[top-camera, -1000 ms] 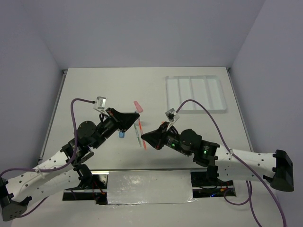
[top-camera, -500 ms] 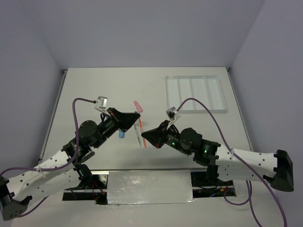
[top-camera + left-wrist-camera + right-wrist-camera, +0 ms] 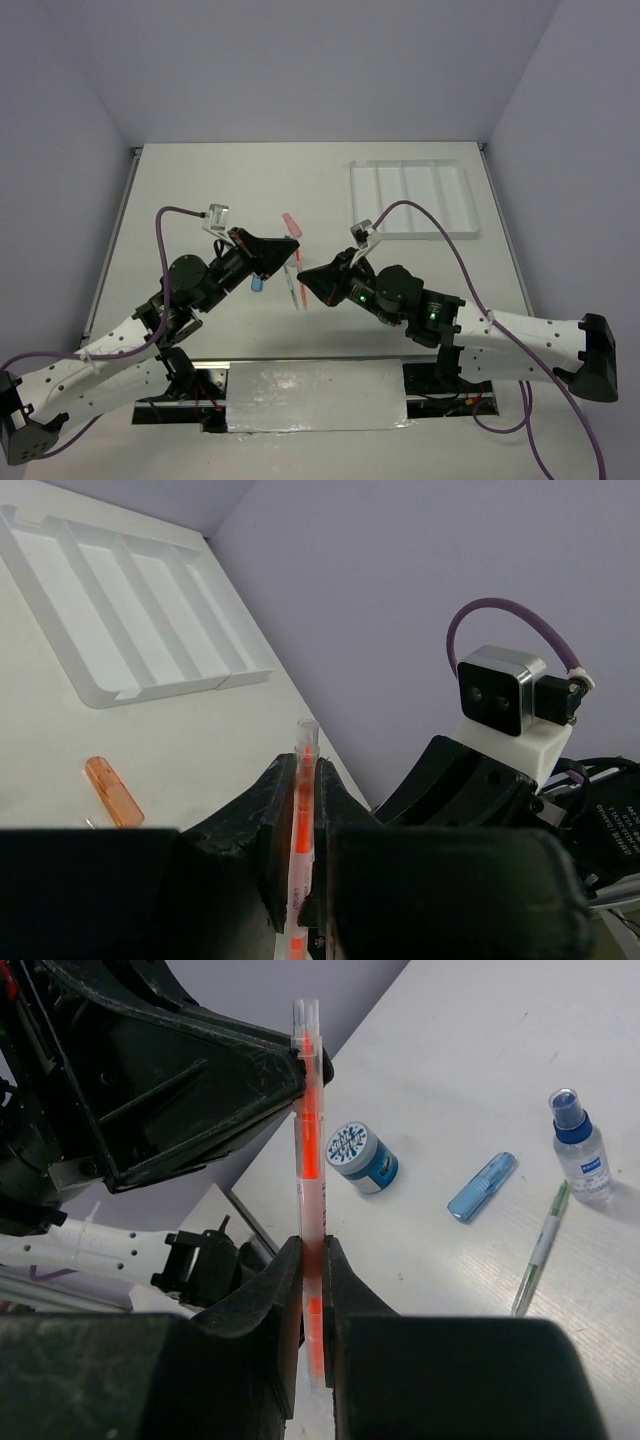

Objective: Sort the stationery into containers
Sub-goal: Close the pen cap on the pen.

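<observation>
Altogether one orange pen (image 3: 310, 1140), one tray (image 3: 160, 688)

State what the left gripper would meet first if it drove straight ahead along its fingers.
Most likely the right gripper, which faces the left gripper from just ahead. Both are shut on the same orange pen. The exact gap between them is unclear.

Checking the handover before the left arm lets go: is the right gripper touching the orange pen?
Touching. The right wrist view shows the right gripper closed on the orange pen with no gap on either side.
</observation>
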Robot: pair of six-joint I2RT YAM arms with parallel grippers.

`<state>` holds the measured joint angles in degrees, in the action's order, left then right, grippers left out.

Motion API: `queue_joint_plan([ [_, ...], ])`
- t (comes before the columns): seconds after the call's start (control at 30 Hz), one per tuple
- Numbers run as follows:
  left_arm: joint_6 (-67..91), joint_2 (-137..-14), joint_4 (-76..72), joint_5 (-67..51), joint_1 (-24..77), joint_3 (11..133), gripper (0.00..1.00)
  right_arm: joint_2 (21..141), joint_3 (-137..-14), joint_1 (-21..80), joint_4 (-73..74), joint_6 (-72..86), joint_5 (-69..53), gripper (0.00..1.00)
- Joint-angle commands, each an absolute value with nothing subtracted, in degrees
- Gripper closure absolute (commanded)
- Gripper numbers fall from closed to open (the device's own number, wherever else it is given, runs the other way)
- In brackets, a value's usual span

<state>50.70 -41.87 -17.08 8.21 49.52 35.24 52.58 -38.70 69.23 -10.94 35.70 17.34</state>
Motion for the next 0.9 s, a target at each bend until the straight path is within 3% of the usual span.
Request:
queue_joint_plan([
  [0.0, 49.0, -42.1, -21.3, 5.4, 49.5, 34.4, 1.00, 52.5, -42.5, 69.3, -12.5, 35.4, 20.6, 1.00],
  [0.23, 48.0, -42.1, -21.6, 3.2, 49.5, 33.9, 1.00, 52.2, -44.6, 68.1, -14.6, 31.2, 22.3, 1.00],
  [0.57, 43.8, -44.3, -18.2, -4.1, 49.6, 36.8, 1.00, 51.4, -46.3, 65.3, -19.3, 15.4, 13.6, 1.00],
  [0.63, 43.5, -44.2, -17.1, -3.7, 49.6, 37.2, 0.90, 51.9, -46.0, 65.4, -19.9, 14.8, 9.5, 1.00],
  [0.7, 43.0, -43.8, -16.4, -3.2, 49.6, 38.1, 0.70, 52.0, -45.6, 65.5, -20.0, 14.6, 7.8, 1.00],
  [0.8, 41.4, -43.2, -13.4, -1.5, 49.6, 40.1, 0.52, 51.9, -43.9, 65.5, -20.2, 15.8, 8.5, 1.00],
  [0.87, 40.9, -42.6, -11.9, -0.3, 49.6, 41.0, 0.50, 51.9, -43.6, 65.5, -20.3, 16.5, 9.0, 1.00],
])
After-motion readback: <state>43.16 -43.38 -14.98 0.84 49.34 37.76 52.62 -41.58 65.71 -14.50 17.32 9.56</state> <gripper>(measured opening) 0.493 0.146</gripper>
